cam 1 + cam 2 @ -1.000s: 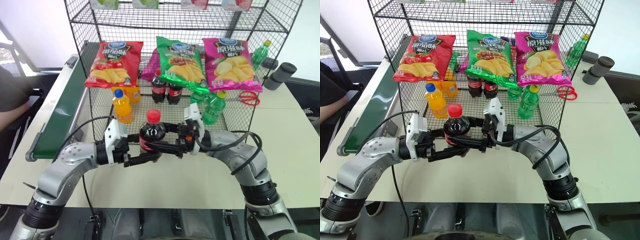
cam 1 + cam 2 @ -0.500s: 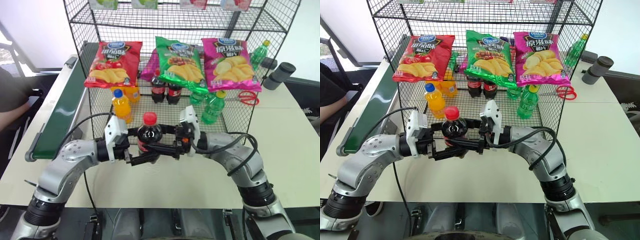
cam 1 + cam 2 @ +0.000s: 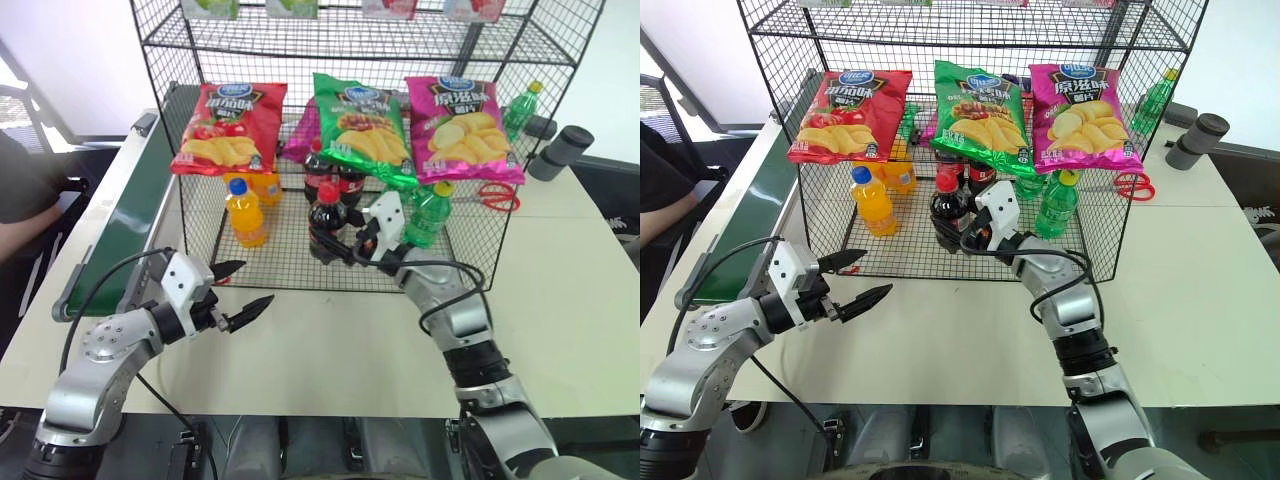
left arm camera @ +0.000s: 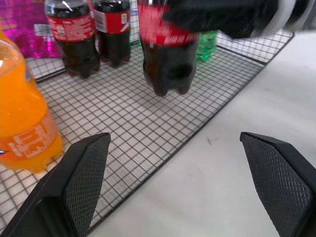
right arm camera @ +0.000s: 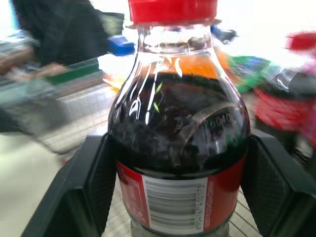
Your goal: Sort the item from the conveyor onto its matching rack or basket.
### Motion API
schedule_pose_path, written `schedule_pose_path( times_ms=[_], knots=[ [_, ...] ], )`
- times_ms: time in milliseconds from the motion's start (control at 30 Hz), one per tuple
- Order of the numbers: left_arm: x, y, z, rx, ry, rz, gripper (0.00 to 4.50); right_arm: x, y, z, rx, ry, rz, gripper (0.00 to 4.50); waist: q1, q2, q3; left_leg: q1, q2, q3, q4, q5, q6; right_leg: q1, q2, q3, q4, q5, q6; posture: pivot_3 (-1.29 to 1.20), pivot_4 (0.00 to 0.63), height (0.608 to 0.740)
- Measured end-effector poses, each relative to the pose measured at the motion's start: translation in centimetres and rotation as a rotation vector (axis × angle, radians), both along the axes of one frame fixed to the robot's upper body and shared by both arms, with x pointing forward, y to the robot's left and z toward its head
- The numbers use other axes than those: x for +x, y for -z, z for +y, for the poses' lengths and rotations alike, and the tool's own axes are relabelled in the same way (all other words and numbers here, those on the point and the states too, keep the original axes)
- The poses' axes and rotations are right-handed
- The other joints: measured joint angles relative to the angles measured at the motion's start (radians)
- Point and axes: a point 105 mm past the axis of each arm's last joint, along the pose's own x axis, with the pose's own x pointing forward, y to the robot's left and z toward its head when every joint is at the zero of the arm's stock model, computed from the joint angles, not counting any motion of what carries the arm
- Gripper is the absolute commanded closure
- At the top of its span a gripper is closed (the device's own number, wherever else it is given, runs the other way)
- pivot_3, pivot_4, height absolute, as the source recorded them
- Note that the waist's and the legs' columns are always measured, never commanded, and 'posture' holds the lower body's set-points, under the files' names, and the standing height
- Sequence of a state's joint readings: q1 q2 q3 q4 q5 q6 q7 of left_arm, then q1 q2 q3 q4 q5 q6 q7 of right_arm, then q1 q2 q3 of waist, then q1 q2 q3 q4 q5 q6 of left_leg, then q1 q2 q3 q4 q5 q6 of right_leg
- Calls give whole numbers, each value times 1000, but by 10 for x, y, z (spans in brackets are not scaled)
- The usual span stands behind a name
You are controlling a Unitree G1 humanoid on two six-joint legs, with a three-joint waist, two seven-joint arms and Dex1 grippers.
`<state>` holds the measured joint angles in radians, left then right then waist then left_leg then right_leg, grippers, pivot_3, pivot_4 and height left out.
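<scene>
Now you are carrying out the placing step: your right end effector (image 3: 335,243) is clamping the cola bottle (image 3: 325,219) by its body, fingers closed on either side of the red label, and is holding it upright over the wire floor of the rack's (image 3: 470,262) low tier. The bottle is hanging just off the mesh, in front of the two matching cola bottles (image 3: 330,176) that are standing just beyond the end effector, with the orange soda bottle (image 3: 245,212) off to its left and a green bottle (image 3: 428,215) to its right. Your left end effector (image 3: 238,291) is standing wide open and empty over the table (image 3: 330,340), near the rack's front edge, with the conveyor (image 3: 125,225) off to its left. Next, I judge, you are needing to lower the bottle until its base is sitting flat on the mesh beside its twins, then open the right fingers and back out without tipping it.
</scene>
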<state>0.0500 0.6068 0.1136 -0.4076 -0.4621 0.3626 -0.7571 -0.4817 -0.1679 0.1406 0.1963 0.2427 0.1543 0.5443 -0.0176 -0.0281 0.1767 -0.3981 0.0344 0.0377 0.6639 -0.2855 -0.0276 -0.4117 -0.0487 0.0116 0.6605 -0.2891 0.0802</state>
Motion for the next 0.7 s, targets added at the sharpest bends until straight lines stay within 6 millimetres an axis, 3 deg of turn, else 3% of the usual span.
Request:
schedule_pose_path(
  times_ms=[233,533,633,700],
  knots=[
    [2,-2,-1,-5,-16,-25,45,24,19,0,-12,148,-36,1576,-4,0,0,0,0,2,0,1,-1,-2,0,2,3,0,0,0,150,734],
    [6,-6,-5,-9,-6,-41,45,32,28,1,19,192,-35,1576,-4,0,0,0,0,2,0,1,-1,-2,0,2,4,0,0,0,150,734],
    [7,-7,-5,-9,-4,-46,0,32,28,0,27,195,-37,163,-4,0,0,1,0,2,0,1,-1,-2,0,2,4,0,0,0,150,734],
    [7,-7,-5,-10,-4,-45,0,33,25,-2,35,200,-55,70,-5,0,0,1,0,2,0,1,-1,-2,-1,2,4,0,0,0,150,734]
  ],
)
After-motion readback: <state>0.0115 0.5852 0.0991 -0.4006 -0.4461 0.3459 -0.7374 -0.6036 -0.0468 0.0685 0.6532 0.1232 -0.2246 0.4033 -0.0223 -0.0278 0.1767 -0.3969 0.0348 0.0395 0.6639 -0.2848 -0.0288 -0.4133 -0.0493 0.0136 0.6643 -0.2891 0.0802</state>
